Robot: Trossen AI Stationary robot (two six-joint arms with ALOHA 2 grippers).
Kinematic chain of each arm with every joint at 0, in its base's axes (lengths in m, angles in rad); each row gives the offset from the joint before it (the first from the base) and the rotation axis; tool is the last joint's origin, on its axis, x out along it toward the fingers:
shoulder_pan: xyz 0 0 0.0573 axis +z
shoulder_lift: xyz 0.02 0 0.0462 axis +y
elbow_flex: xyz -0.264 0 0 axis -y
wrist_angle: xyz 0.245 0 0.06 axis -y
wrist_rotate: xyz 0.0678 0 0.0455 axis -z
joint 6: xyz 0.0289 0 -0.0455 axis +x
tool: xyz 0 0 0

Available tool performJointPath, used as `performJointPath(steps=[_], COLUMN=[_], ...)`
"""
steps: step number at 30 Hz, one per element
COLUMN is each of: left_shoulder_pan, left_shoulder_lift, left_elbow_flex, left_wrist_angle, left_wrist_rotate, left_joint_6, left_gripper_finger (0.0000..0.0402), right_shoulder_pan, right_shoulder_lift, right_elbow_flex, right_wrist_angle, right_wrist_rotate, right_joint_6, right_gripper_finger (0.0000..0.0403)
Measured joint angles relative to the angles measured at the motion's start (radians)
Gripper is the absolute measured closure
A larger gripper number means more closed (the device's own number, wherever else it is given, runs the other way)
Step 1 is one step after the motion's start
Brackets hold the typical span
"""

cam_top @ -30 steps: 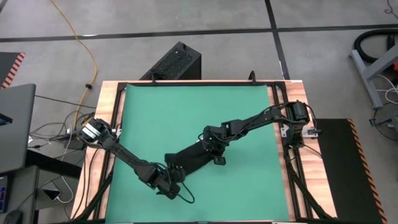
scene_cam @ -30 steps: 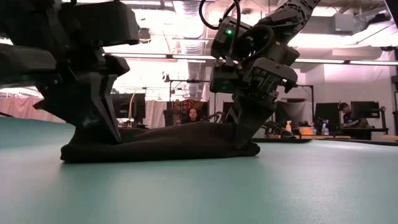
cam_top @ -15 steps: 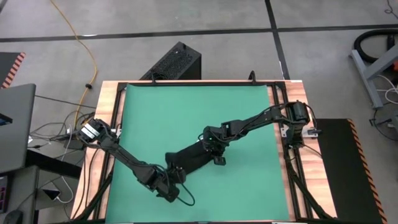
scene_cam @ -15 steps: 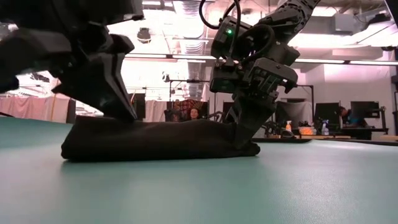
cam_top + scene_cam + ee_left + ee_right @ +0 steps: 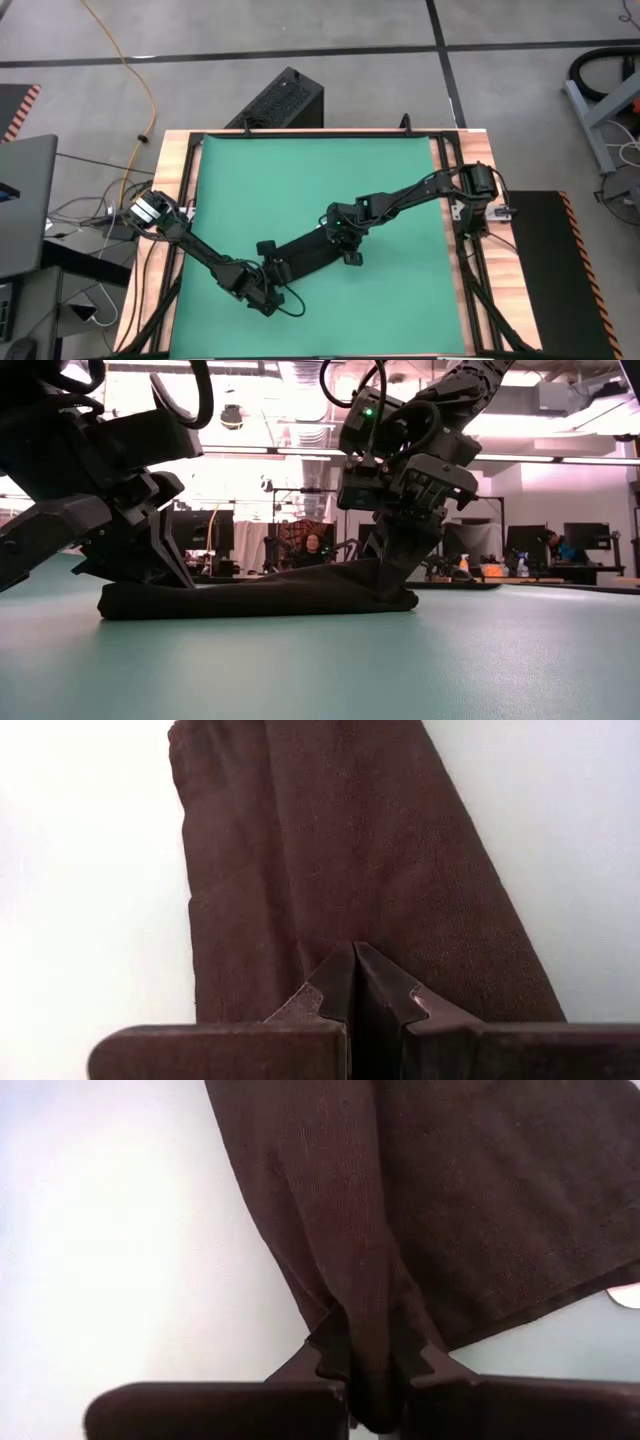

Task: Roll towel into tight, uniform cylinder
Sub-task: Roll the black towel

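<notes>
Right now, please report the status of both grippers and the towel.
Left gripper shut, on one end of the towel. Right gripper pinching a fold at the other end. Towel a long folded strip on the green mat. Nothing in the way.

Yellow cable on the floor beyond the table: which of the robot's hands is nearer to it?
Left. The left hand sits at the towel's end on the yellow cable's side. The right hand pinches the towel's opposite end, farther away.
</notes>
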Motion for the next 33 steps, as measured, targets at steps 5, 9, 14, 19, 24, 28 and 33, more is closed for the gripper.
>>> performJointPath(steps=[5, 9, 14, 19, 24, 28, 33], left_shoulder_pan=[0.0, 0.0, 0.0, 0.0, 0.0, 0.0, 0.0], left_shoulder_lift=[0.0, 0.0, 0.0, 0.0, 0.0, 0.001, 0.001], left_elbow_flex=[-0.004, -0.004, -0.006, -0.006, -0.006, -0.006, -0.006], left_wrist_angle=[0.0, -0.002, -0.004, -0.005, -0.006, -0.007, -0.011], left_wrist_rotate=[0.003, 0.016, 0.021, 0.029, 0.031, 0.033, 0.034], left_joint_6=[0.012, 0.037, 0.046, 0.066, 0.114, 0.139, 0.14], left_gripper_finger=[0.0402, 0.0401, 0.0401, 0.0401, 0.0402, 0.0401, 0.0401], right_shoulder_pan=[0.008, 0.019, 0.016, -0.001, -0.028, -0.034, -0.017], right_shoulder_lift=[0.0, -0.008, -0.034, -0.108, -0.196, -0.278, -0.36], right_elbow_flex=[0.0, 0.0, -0.003, -0.004, -0.004, -0.002, -0.025], right_wrist_angle=[0.0, -0.003, 0.004, -0.029, -0.065, -0.113, -0.13], right_wrist_rotate=[0.031, 0.098, 0.1, 0.113, 0.114, 0.117, 0.099], right_joint_6=[-0.028, -0.069, -0.086, -0.1, -0.111, -0.135, -0.2], right_gripper_finger=[0.0344, 0.0311, 0.0267, 0.0245, 0.0229, 0.0213, 0.0208])
